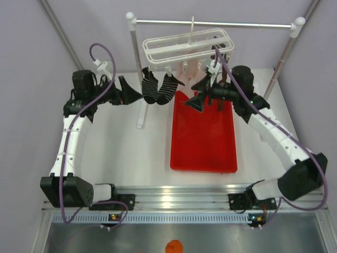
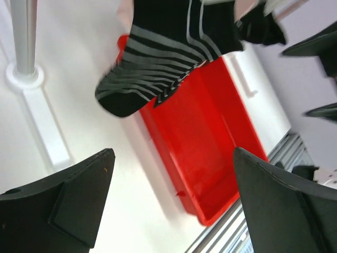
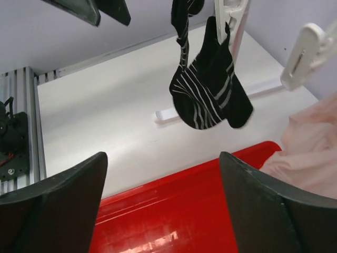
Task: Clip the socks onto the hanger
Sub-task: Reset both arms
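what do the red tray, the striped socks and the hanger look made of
Red tray: likely hard plastic, glossy; it shows bright reflections. Striped socks: soft knit fabric, matte, hanging limp and creased. Hanger: probably white moulded plastic, judging by its thin, uniform, rigid lattice bars.

The right gripper point(image 3: 163, 158) stands with its dark fingers point(image 3: 58, 205) spread wide, holding nothing. Beyond them, 2 black socks point(image 3: 208, 95) with thin white stripes dangle overlapping from 2 white pegs point(image 3: 231, 16) above the white table point(image 3: 105, 110). A red tray point(image 3: 179, 211) lies below, with pale pink fabric point(image 3: 310, 153) at its right.
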Robot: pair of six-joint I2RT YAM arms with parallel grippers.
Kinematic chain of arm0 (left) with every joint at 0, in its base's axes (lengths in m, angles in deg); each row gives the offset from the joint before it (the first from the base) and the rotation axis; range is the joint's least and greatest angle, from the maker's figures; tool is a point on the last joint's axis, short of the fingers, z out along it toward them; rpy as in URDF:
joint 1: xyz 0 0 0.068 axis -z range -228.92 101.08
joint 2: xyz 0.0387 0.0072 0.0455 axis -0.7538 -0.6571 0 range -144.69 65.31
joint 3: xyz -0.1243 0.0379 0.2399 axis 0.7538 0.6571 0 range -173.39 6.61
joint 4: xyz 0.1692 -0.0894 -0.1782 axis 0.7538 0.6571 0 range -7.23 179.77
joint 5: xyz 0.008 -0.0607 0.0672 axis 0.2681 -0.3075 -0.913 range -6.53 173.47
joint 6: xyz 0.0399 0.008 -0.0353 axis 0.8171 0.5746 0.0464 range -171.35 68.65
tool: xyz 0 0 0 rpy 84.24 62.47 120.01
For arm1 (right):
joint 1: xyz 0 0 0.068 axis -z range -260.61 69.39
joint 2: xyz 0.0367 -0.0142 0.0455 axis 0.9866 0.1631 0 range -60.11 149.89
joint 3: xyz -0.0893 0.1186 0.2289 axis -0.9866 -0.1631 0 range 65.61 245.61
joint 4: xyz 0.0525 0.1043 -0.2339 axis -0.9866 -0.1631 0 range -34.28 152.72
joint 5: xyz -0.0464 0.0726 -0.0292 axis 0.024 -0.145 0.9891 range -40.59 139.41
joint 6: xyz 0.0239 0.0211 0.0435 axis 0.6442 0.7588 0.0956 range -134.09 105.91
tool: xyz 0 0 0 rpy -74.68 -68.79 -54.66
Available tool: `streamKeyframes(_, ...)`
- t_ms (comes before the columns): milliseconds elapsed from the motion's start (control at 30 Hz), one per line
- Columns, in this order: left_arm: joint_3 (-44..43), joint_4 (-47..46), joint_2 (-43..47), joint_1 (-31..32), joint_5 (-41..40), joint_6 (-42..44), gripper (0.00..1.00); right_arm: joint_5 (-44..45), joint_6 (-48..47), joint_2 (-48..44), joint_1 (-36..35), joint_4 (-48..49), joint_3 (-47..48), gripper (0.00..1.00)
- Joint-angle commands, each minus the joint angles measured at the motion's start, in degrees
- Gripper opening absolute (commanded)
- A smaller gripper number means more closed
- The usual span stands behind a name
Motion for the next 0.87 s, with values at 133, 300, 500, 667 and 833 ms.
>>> streamKeyframes(133, 4.38, 12.73, 2.76, -0.34, -3.88, 15.29, 0.98, 11.86, -3.01, -17.83, 4.34, -9.97, -12.18, 0.96)
streamKeyframes(300, 11.49, 10.63, 6.01, -0.17, -8.26, 20.39, 0.98, 16.0, -4.93, -25.14, 9.17, -14.9, -22.63, 1.0)
streamKeyframes(500, 15.81, 9.83, 8.21, -0.26, -16.79, 23.21, 0.98, 18.03, -8.1, -31.65, 12.6, -17.46, -29.32, 1.0)
streamKeyframes(667, 18.53, 9.39, 10.84, -0.26, -18.3, 24.0, 0.98, 17.42, -6.79, -34.64, 15.06, -16.93, -30.91, 1.0)
streamKeyframes(833, 18.71, 9.04, 13.39, -0.26, -19.43, 22.78, 0.98, 17.41, -6.0, -35.35, 15.33, -16.76, -31.17, 1.0)
